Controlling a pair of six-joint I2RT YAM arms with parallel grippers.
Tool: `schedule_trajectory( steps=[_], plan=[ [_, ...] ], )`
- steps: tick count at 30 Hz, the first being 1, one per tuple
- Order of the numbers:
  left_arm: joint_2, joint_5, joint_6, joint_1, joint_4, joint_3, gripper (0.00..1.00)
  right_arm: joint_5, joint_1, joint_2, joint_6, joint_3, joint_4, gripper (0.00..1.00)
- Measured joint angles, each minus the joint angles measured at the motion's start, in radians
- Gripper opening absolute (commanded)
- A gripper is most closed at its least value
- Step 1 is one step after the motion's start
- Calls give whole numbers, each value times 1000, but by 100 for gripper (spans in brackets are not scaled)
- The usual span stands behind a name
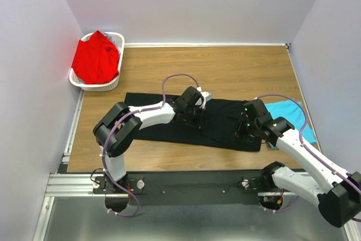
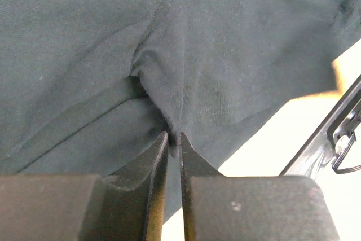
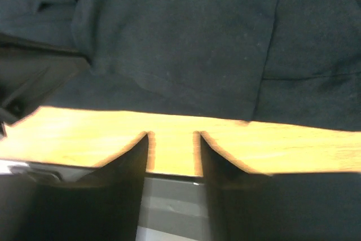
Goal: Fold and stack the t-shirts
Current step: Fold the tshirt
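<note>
A large black t-shirt (image 1: 223,122) lies as a long band across the middle of the wooden table. My left gripper (image 1: 198,121) is down on its middle. In the left wrist view its jaws (image 2: 174,138) stand almost together with a raised ridge of the black cloth (image 2: 225,55) pinched between the tips. My right gripper (image 1: 242,134) is at the shirt's near right edge. It is open (image 3: 172,135) with only bare wood between its fingers, and the black cloth (image 3: 186,43) lies just beyond the tips. A turquoise t-shirt (image 1: 285,111) lies to the right. A red t-shirt (image 1: 96,60) fills the basket.
The white lattice basket (image 1: 117,40) stands at the back left corner against the wall. Bare wooden table (image 1: 225,66) stretches behind the black shirt. A metal rail runs along the near edge where the arm bases are bolted. Walls close in the left, back and right sides.
</note>
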Motion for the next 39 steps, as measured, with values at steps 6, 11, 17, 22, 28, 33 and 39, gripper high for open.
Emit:
schedule_trajectory(
  steps=[6, 11, 17, 22, 28, 33, 39],
  plan=[
    [-82, -53, 15, 0, -81, 4, 23, 27, 1, -3, -32, 27, -6, 65],
    [-182, -137, 16, 19, -129, 6, 15, 98, 1, 57, -41, 97, 1, 65],
    [-188, -290, -13, 86, -165, 5, 6, 216, -2, 307, -62, 169, 117, 64],
    [-167, -370, -46, 113, -158, -69, 3, 243, -23, 466, -69, 174, 217, 64],
    [-115, -391, -117, 111, -97, -140, 2, 247, -88, 639, -80, 204, 316, 63],
    [-127, -395, -187, 110, -27, -177, 2, 256, -116, 789, -127, 357, 373, 64],
    [-117, -380, -281, 85, 23, -183, 2, 231, -158, 1070, -237, 707, 418, 65]
  ],
)
